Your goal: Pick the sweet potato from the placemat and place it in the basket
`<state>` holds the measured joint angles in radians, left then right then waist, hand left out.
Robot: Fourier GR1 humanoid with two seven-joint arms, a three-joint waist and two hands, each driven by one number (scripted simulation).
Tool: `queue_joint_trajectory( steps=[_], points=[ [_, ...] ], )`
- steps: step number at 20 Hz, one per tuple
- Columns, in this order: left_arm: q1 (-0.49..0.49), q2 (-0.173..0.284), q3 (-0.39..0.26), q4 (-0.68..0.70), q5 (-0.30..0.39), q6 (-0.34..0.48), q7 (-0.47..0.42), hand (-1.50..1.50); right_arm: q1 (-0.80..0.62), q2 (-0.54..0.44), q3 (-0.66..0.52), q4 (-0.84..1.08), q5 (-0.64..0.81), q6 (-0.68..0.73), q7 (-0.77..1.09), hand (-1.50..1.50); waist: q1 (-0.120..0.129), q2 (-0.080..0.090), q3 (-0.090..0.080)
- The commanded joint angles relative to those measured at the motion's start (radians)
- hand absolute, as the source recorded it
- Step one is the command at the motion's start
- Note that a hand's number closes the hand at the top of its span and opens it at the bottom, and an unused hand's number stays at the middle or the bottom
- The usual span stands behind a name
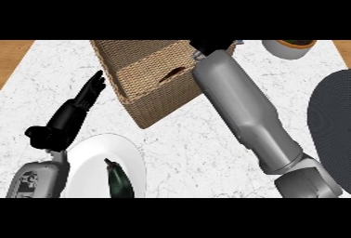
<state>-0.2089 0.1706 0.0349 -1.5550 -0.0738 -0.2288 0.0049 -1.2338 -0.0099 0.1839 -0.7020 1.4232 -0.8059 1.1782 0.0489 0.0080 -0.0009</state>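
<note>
Head view: you have only this one angle, looking steeply down on the counter (198,139).
Right hand: your right forearm (243,111) reaches far over the basket (154,79), and the black hand (209,45) sits at the far rim; you cannot tell whether its fingers are curled or spread.
Sweet potato: a reddish-brown piece of it shows inside the basket, just behind the near wall.
Placemat: the dark round mat (332,116) at the right edge shows nothing on its visible part.
Left hand: resting at the left (86,100), fingers straight and pressed together, pointing far, holding nothing.
Risk: letting go off-centre could drop the load on the rim or outside; the basket's far wall is cut off by the picture's top edge.
Risk: pulling the forearm back low could catch the wall and tip or shove the basket.
Around: a white plate (96,162) with a dark vegetable (120,181) near left, and a bowl (291,48) far right; neither blocks the way.
</note>
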Motion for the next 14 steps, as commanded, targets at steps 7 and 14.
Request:
queue_joint_trajectory(
  steps=[7,14],
  points=[
    [0.002,-0.01,-0.009,-0.01,-0.005,0.003,0.02,0.0,-0.05,0.009,-0.039,-0.03,-0.021,-0.19,0.144,-1.5,-0.013,-0.004,0.0],
    [0.02,-0.001,0.016,-0.019,-0.006,0.017,0.009,0.0,0.006,0.01,-0.139,-0.163,-0.067,-0.24,0.159,-1.5,-0.034,-0.014,0.001]
  ],
)
